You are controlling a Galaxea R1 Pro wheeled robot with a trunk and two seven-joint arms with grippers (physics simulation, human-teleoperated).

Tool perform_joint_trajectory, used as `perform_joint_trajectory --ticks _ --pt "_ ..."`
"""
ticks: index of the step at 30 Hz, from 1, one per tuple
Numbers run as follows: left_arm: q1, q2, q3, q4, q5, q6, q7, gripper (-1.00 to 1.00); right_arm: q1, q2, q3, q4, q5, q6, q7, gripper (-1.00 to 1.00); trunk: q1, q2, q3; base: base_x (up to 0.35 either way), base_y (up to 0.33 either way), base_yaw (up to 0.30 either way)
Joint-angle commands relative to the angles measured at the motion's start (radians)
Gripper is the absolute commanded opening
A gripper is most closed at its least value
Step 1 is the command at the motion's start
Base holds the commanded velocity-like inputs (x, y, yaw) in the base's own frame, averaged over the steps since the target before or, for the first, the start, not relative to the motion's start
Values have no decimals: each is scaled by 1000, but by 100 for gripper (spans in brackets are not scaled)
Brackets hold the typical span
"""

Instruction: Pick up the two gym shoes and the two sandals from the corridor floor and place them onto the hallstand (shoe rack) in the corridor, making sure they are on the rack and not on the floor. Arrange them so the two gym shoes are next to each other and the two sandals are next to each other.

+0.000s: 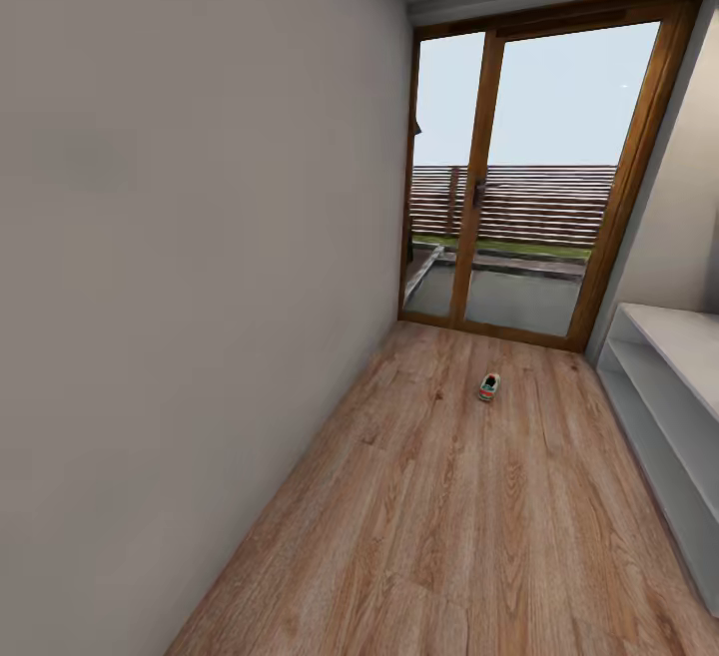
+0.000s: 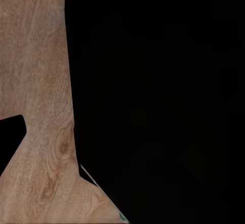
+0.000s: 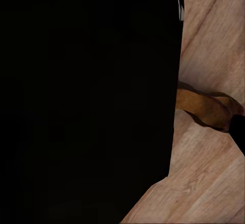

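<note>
While I am looking down the corridor, one sneaker point(image 1: 488, 387) is lying ahead on the floor point(image 1: 449, 536), its length pointing toward the glass door point(image 1: 529, 177), the rack point(image 1: 664, 376) to my right; I cannot tell either gripper's state.

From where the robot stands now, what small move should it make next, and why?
Probably roll the base forward along the corridor floor toward the single gym shoe. It lies far ahead near the glass door, likely well beyond arm's reach. The hallstand runs along the right wall, so the carry afterwards looks short. The right wrist view shows a sandal on the floor close by.
</note>
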Motion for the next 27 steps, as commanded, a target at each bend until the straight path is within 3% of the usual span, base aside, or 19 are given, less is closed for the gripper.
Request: perform_joint_trajectory --ticks 1,16,27 --pt "5 -5 -2 -6 5 -1 -2 100 -5 4 -6 -2 -1 3 3 100 0 0 0 0 0 0" --pt "9 -6 -2 -55 5 -3 -2 100 -4 4 -6 -2 5 3 2 100 0 0 0 0 0 0" --pt "8 -4 1 -117 6 -62 1 100 -4 3 -8 -4 3 3 2 100 0 0 0 0 0 0"
